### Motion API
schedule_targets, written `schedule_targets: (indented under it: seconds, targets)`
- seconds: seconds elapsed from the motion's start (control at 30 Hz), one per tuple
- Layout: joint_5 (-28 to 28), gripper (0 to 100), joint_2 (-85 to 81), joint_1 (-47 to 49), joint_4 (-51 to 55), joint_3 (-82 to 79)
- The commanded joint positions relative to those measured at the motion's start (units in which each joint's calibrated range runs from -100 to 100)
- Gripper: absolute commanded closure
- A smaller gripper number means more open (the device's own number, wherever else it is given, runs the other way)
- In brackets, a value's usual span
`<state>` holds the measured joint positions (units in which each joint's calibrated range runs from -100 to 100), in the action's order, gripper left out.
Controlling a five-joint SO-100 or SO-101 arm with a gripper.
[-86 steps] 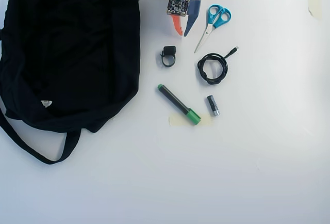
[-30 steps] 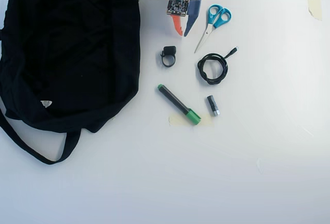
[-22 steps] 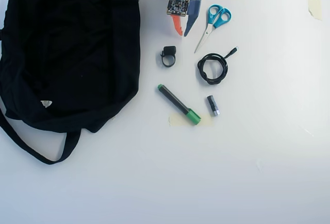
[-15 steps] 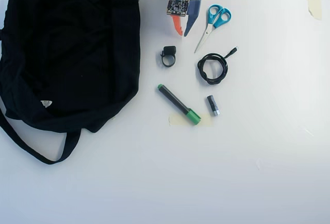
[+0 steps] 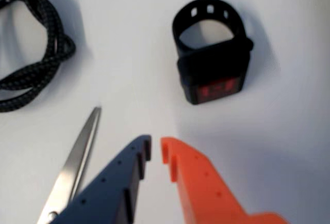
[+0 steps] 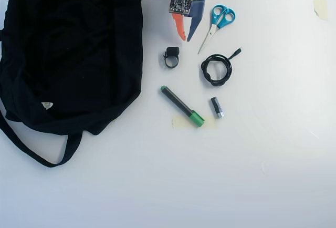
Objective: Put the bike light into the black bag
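Bike light (image 6: 171,57) is what we find first, lying on the white table (image 6: 252,175) in the overhead view, just at 3 o'clock of the black bag (image 6: 68,49) but apart from its edge; in the wrist view we see the same bike light (image 5: 214,64) with its loop strap toward 12 o'clock and a red face toward 6 o'clock. At 12 o'clock of it in the overhead view hangs the gripper (image 6: 186,37), clear of the light; we see its orange finger and its dark blue finger close together, and in the wrist view the gripper (image 5: 155,148) shows only a narrow slit between its tips, with nothing held. At 3 o'clock of the light we find the coiled black cable (image 6: 217,68), and toward 1 o'clock the blue-handled scissors (image 6: 217,24), their blades pointing toward 7 o'clock; both show in the wrist view, the cable (image 5: 36,43) at 10 o'clock and a scissor blade (image 5: 75,162) beside the blue finger. Toward 5 o'clock lies the green-capped marker (image 6: 181,105) on a strip of tape, with the small grey-black cylinder (image 6: 217,107) just at its 3 o'clock. The bag fills the frame's 9 to 11 o'clock; its strap (image 6: 37,152) trails toward 7 o'clock, and we see a small white label (image 6: 47,105).
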<state>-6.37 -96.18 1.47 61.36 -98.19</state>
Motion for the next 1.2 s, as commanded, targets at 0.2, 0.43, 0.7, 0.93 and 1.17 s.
schedule_targets:
  seconds: [0.2, 0.43, 0.7, 0.93, 1.17]
  targets:
    - [-0.02, 97, 9.38, 0.33, -5.03, 7.90]
    - [-0.02, 97, 16.26, 0.33, -5.03, 16.34]
    - [-0.13, 97, 24.89, 0.18, -10.80, 23.89]
    - [-0.13, 97, 33.19, 0.03, -21.13, 27.93]
    - [-0.08, 97, 39.17, -0.12, -25.09, 34.85]
